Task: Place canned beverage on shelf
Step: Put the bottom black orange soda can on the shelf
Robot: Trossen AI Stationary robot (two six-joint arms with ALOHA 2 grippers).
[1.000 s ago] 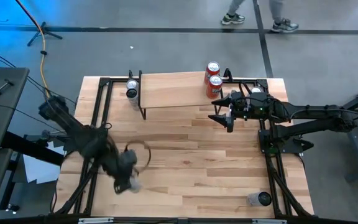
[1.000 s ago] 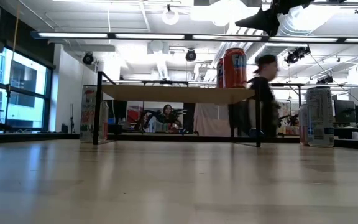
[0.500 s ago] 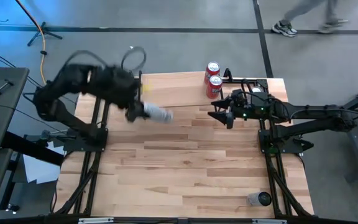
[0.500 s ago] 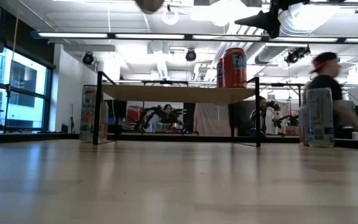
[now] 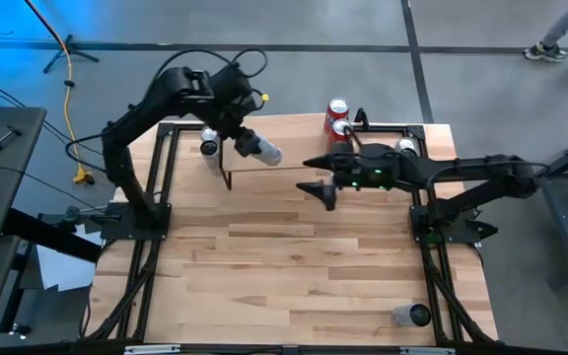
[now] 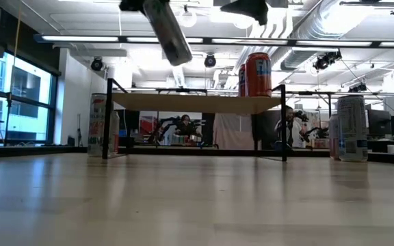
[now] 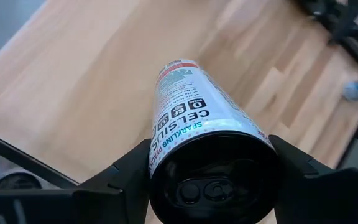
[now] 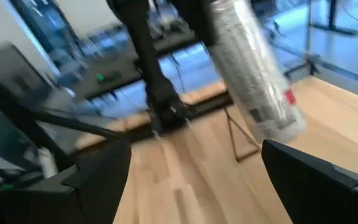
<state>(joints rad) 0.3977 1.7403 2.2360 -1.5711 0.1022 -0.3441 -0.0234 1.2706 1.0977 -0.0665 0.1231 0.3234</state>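
A white-and-silver canned beverage (image 5: 261,151) hangs tilted above the left part of the shelf (image 5: 284,138), with my left gripper (image 5: 241,139) shut on it. The low view shows this can (image 6: 168,31) high over the plank (image 6: 197,103). Two red cans (image 5: 339,126) stand upright on the shelf's right end. My right gripper (image 5: 320,189) hovers open over the table in front of the shelf's right end, nothing between its fingers. My left gripper pinches the can's sides near its dark end (image 7: 166,155) between its two fingers (image 7: 126,177). The fingers slant down from the far left. The can is clear of the shelf, tilted, its free end (image 5: 272,155) lower and pointing toward the table's right.
Two cans stand on the table left of the shelf, another (image 6: 351,128) stands right of it. A further can (image 5: 409,316) lies near the table's near right corner. Bare wood spans the table's middle (image 5: 294,256).
My left gripper has carried the can from the table's near left part up and toward the far edge, over the shelf's left part, turning so the can now slants downward. My right gripper has moved toward the table's left edge, still open.
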